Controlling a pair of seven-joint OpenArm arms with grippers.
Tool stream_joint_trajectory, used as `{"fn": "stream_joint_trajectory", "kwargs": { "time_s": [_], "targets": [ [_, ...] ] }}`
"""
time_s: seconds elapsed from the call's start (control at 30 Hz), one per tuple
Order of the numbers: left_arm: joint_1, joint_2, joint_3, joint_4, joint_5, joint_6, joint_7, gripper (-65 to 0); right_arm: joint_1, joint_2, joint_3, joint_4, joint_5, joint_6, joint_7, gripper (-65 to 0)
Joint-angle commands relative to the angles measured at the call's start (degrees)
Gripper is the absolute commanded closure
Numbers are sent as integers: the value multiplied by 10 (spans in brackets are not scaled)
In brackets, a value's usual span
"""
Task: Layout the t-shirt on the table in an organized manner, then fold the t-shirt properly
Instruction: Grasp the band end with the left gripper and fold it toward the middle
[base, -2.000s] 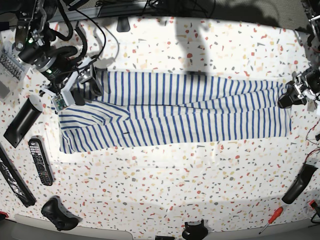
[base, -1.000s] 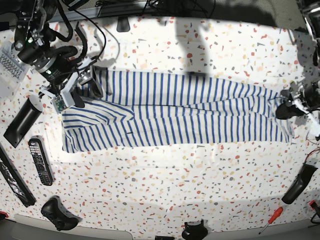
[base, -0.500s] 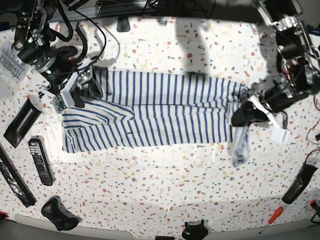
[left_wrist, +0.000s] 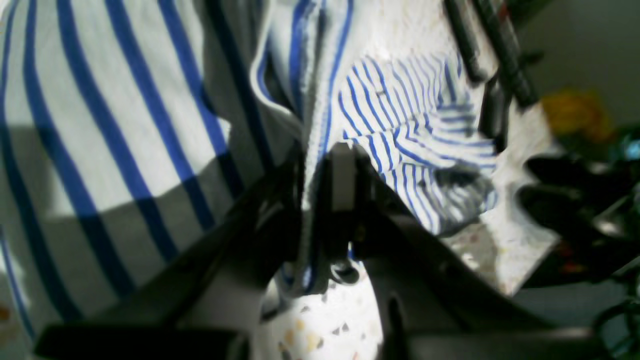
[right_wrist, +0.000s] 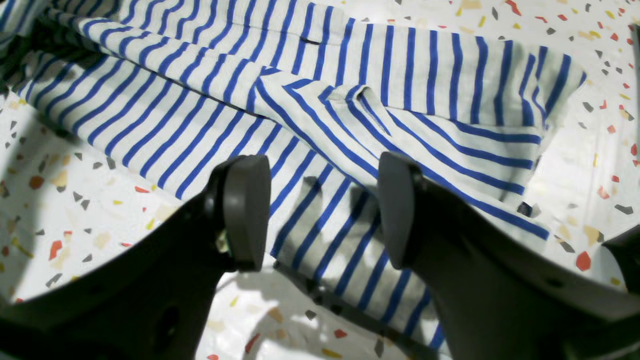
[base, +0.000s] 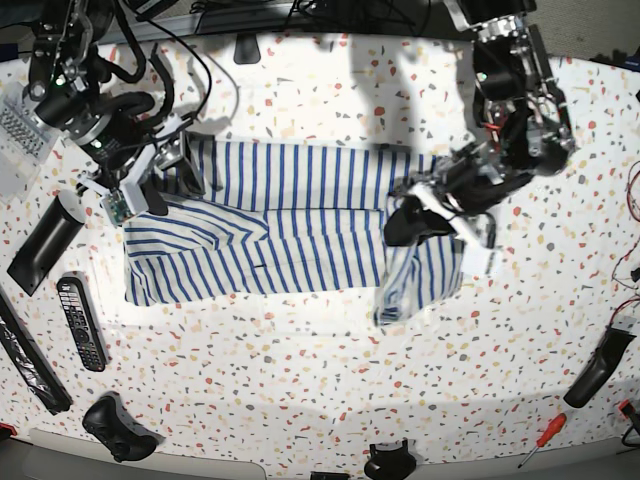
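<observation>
Left fingers (base: 408, 222) grip the shirt (base: 290, 215) hem, lifted to fold it leftward; right fingers (base: 160, 178), open, hover over the collar end.

Black arms, black cables, dark fingers (right_wrist: 395, 210)
</observation>
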Motion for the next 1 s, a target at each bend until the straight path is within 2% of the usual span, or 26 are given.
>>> {"fn": "stream_joint_trajectory", "kwargs": {
  "time_s": [0.0, 0.07, 0.2, 0.33, 0.5, 0.67, 0.73, 0.87, 0.97],
  "targets": [
    [-1, 12, 19, 9, 8, -4, -20, 0, 5, 6, 3, 11, 7, 1, 12, -331],
    [7, 12, 50, 9, 53, -4, -44, 0, 5, 6, 3, 11, 7, 1, 12, -331],
    [12, 12, 77, 9, 102, -2, -48, 0, 5, 7, 3, 11, 7, 1, 10, -331],
    [11, 12, 78, 9, 100, 28, -73, 0, 5, 7, 3, 11, 7, 1, 11, -331],
    [13, 12, 78, 9, 63, 28, -70, 0, 5, 7, 3, 11, 7, 1, 11, -331],
    [13, 12, 78, 9, 59, 28, -71, -13, 5, 7, 3, 11, 7, 1, 11, -331],
    [13, 12, 78, 9, 54, 28, -86, -91, 5, 7, 3, 11, 7, 1, 10, -331],
    [13, 12, 78, 9, 17, 28, -116, -303, 5, 7, 3, 11, 7, 1, 10, -331],
    [13, 12, 78, 9, 1, 28, -113, -403, 5, 6, 3, 11, 7, 1, 11, -331]
  ]
}}
